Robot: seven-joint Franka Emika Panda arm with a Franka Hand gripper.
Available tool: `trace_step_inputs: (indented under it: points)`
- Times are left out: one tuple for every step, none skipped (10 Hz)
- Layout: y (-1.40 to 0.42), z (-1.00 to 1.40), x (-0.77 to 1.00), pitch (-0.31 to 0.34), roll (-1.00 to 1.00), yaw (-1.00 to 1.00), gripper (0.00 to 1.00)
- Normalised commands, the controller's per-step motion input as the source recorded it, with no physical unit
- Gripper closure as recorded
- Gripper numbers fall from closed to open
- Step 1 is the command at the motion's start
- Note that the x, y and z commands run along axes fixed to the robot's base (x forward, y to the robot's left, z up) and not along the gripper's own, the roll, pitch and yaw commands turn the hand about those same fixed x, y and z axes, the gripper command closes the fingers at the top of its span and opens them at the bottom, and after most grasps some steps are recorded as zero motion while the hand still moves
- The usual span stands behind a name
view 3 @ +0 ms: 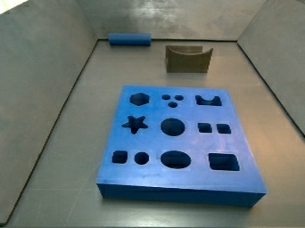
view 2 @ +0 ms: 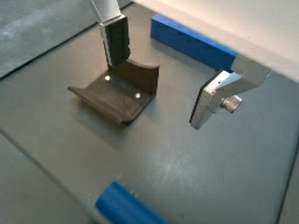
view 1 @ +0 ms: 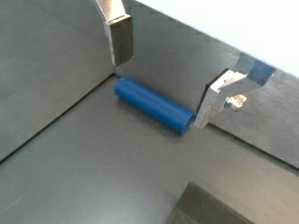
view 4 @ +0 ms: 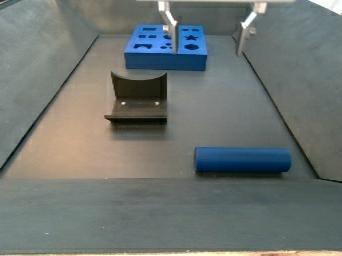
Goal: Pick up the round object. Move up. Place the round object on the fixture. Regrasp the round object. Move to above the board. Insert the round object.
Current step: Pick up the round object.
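The round object, a smooth blue cylinder point(view 1: 152, 105), lies on its side on the grey floor close to a wall in both side views point(view 3: 128, 39) point(view 4: 242, 160). One end of it also shows in a wrist view point(view 2: 122, 206). The fixture point(view 3: 188, 58), an olive-brown block with a U-shaped notch, stands beside it point(view 4: 136, 98) point(view 2: 117, 92). The board point(view 3: 179, 138), a flat blue slab with many cut-outs, lies further along the floor point(view 4: 170, 45) point(view 2: 193, 42). My gripper point(view 1: 163, 74) point(view 2: 162, 74) point(view 4: 207, 25) hangs open well above the floor, holding nothing.
Sloping grey walls point(view 3: 60, 89) point(view 4: 40, 90) enclose the floor on all sides. The cylinder rests near the foot of one wall point(view 1: 47, 79). A dark corner of the fixture point(view 1: 228, 206) shows at the edge of a wrist view.
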Motion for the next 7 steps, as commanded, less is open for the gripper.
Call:
trace_step_inputs:
  points:
    - [0.48,-0.13,-0.02,0.060,0.00,-0.50,0.00]
    - [0.42,-0.11,0.00,0.050,0.00,-0.55,0.00]
    - [0.31,-0.09,0.00,0.044,0.00,-0.66,0.00]
    - [0.22,-0.07,0.00,0.036,0.00,-0.76,0.00]
    - [0.08,-0.08,0.00,0.034,0.00,-0.90,0.00]
    - [0.04,-0.06,0.00,0.023,0.00,-0.94,0.00]
    - [0.01,-0.08,0.00,0.020,0.00,-0.96,0.00]
